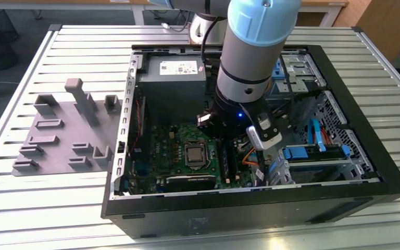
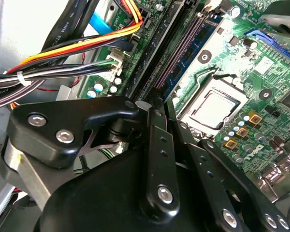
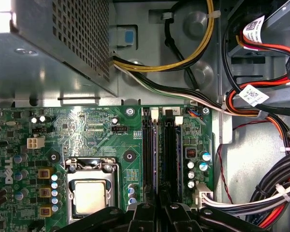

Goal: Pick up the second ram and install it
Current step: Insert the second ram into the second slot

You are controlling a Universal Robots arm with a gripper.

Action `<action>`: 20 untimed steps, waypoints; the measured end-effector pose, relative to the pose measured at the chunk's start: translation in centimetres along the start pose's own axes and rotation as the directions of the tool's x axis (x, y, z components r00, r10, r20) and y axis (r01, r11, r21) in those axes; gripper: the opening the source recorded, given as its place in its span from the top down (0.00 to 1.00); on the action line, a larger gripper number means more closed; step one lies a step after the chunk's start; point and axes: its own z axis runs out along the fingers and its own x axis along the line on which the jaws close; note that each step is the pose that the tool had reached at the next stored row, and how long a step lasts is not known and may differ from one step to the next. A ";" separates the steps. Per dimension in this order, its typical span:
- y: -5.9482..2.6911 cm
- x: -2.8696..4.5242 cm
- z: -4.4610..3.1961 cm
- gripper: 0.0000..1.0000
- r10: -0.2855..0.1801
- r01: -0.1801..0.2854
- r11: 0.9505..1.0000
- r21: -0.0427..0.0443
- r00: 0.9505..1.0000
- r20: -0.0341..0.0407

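The black gripper (image 3: 159,210) is seen low inside the open computer case, poised over the green motherboard (image 3: 87,130). Its fingers are nearly closed, but whether anything is held cannot be told. Straight ahead of it, in the first wrist view, the thin blue-green memory stick (image 3: 156,154) is seen edge-on, standing among the long black slots (image 3: 171,154). Its long axis is judged to run directly away from the gripper, in line with it. The silver processor socket (image 3: 89,193) lies to one side and the bundled cables (image 3: 261,203) to the other.
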 end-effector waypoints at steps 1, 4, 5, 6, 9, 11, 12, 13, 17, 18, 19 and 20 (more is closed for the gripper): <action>0.00 0.00 0.00 0.86 -0.001 0.001 1.000 0.000 1.000 0.000; 0.00 0.00 0.02 0.86 -0.006 0.006 1.000 0.000 1.000 0.000; 0.00 0.00 0.02 0.86 -0.008 0.008 1.000 0.000 1.000 0.000; 0.00 0.00 0.02 0.86 -0.010 0.010 1.000 0.000 1.000 0.000; 0.00 0.00 0.03 0.86 -0.014 0.014 1.000 0.000 1.000 0.000; 0.01 -0.03 0.04 0.86 -0.015 0.015 1.000 0.000 1.000 0.000; 0.01 -0.05 0.04 0.86 -0.015 0.015 1.000 0.000 1.000 0.000; 0.02 -0.06 0.05 0.86 -0.015 0.015 1.000 0.000 1.000 0.000; 0.07 -0.07 0.04 0.86 -0.015 0.015 1.000 0.000 1.000 0.000; 0.07 -0.07 0.04 0.86 -0.015 0.015 1.000 0.000 1.000 0.000; 0.07 -0.06 0.04 0.86 -0.015 0.015 1.000 0.000 1.000 0.000; 0.07 -0.06 0.04 0.86 -0.015 0.015 1.000 0.000 1.000 0.000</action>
